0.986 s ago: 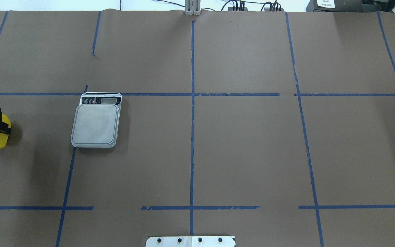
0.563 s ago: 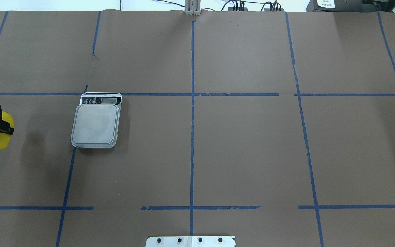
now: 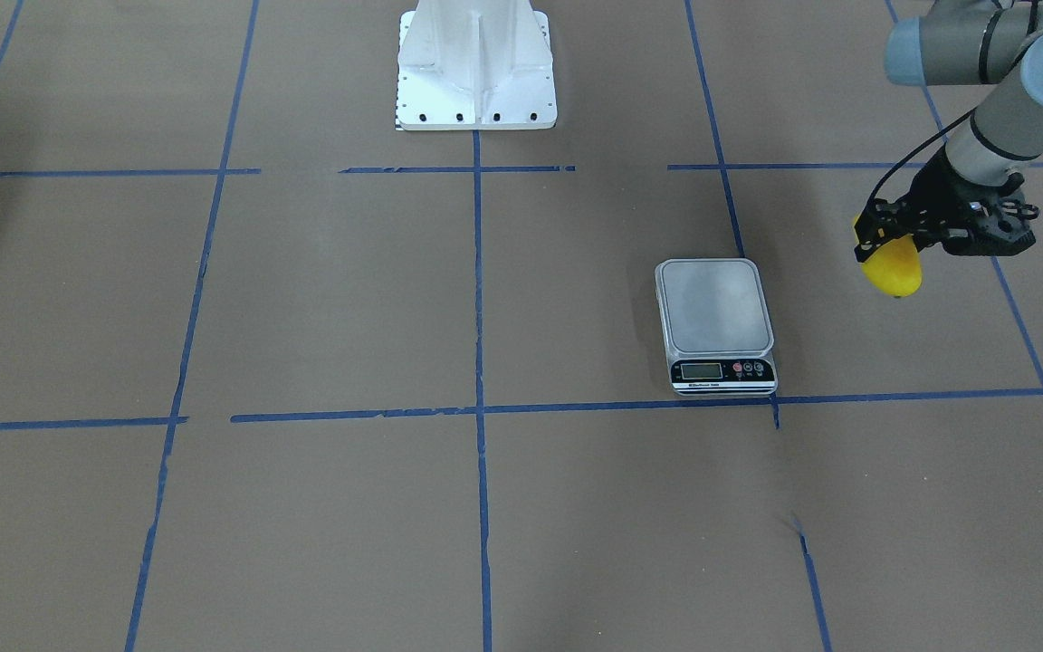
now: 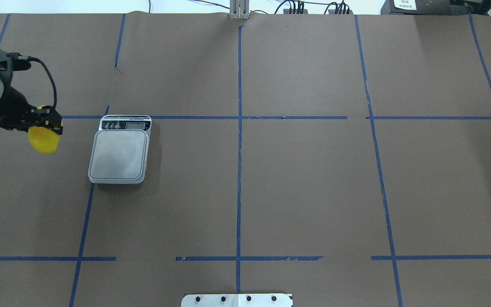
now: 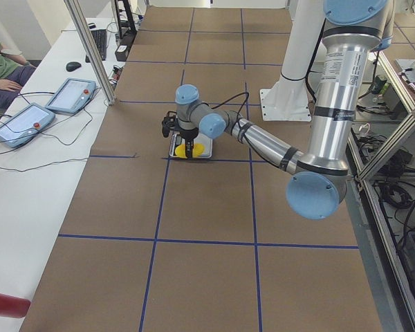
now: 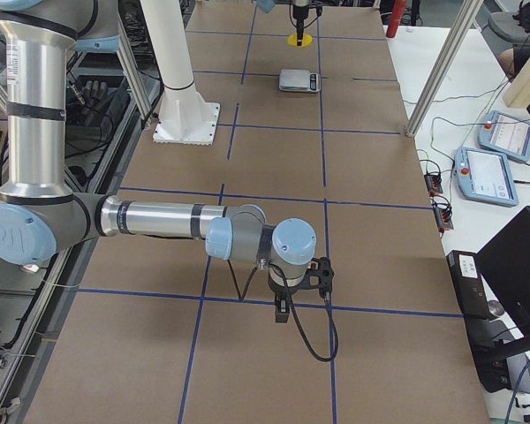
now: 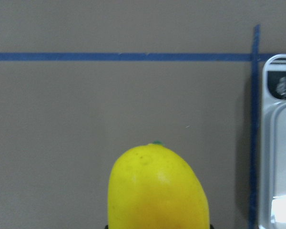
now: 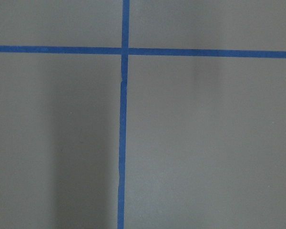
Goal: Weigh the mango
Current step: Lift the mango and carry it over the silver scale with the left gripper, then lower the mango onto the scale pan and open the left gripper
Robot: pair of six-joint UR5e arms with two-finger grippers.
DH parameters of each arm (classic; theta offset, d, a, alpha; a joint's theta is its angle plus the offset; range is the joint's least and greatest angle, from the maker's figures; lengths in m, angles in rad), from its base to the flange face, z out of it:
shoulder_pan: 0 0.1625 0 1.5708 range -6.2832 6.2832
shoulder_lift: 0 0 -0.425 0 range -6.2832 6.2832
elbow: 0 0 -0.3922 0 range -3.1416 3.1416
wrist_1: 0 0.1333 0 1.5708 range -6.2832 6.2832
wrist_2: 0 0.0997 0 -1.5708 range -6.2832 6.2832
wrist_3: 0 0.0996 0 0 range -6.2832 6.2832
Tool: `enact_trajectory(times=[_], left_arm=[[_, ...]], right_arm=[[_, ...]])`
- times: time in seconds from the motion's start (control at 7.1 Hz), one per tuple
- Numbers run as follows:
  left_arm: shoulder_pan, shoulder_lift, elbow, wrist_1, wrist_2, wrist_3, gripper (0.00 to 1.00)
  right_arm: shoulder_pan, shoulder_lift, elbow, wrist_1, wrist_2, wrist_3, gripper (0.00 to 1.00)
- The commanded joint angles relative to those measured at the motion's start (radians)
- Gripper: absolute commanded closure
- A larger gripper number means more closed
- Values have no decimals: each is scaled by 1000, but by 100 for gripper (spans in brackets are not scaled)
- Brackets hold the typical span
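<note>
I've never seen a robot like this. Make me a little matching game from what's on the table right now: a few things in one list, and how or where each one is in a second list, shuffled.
Things:
1. mango
2. scale
3. left gripper
4. robot base

States:
A. grey platform bare, lying on the table
B. white, with a row of bolt holes
C. yellow, held off to the scale's side
D. black, shut on the fruit

Pairs: 1-C, 2-A, 3-D, 4-B
</note>
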Motion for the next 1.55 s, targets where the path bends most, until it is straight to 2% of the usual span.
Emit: enact_trajectory(times=[0.0, 0.42, 0.85, 0.99, 1.13, 1.41], left_arm=[[116, -113, 53, 29, 70, -147, 100], [165, -137, 162, -109, 84, -204, 100], [166, -123, 185, -142, 104, -198, 100], [166, -123, 187, -148, 105, -196, 3], [165, -123, 173, -146, 107, -198, 0], [110, -100, 92, -98, 99, -152, 0]], right_arm=[[0, -2, 0, 1, 0, -1, 0], [0, 0, 0, 0, 0, -1, 0], [0, 0, 0, 0, 0, -1, 0], [0, 0, 0, 0, 0, -1, 0], [0, 0, 0, 0, 0, -1, 0], [0, 0, 0, 0, 0, -1, 0]])
